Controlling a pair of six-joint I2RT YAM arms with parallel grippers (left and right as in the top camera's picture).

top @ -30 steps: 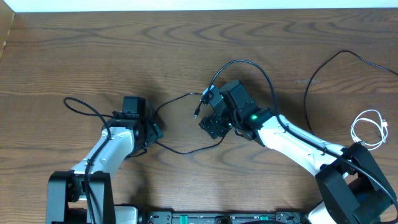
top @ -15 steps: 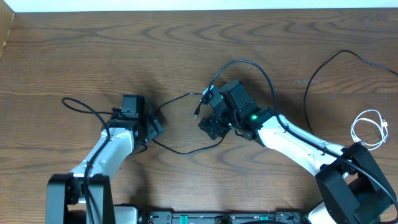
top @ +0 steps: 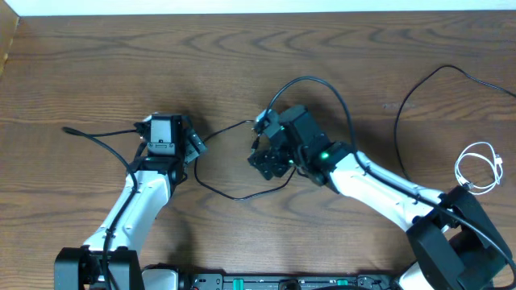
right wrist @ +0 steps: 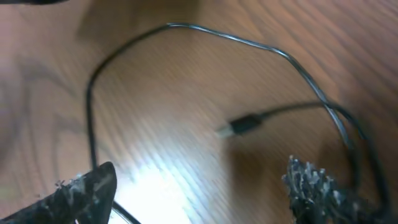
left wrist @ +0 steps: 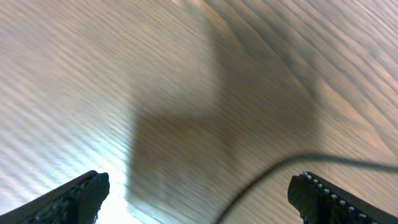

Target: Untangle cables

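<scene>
Your left claw (left wrist: 199, 190) stands wide open and holds nothing. A black cable (left wrist: 292, 163) runs blurred across the counter (left wrist: 93, 74) just ahead of its right finger. Your right claw (right wrist: 199, 183) is also spread wide and empty, and hangs over a small plug end (right wrist: 245, 124) that lies free on the wood. The cord curves around the plug end and runs close past the right finger; I cannot tell whether it touches.

From above, this cable sags in a low bend (top: 234, 196) between the two arms.

You look to be between grasps and choosing a hold. The next move calls for lowering the right claw squarely over the plug end or the cord just behind it. Then close, and draw it clear while the left claw takes the near strand.

Farther right, a second black cable (top: 419, 84) and the white cable (top: 482, 165) lie well apart, seemingly already sorted.
</scene>
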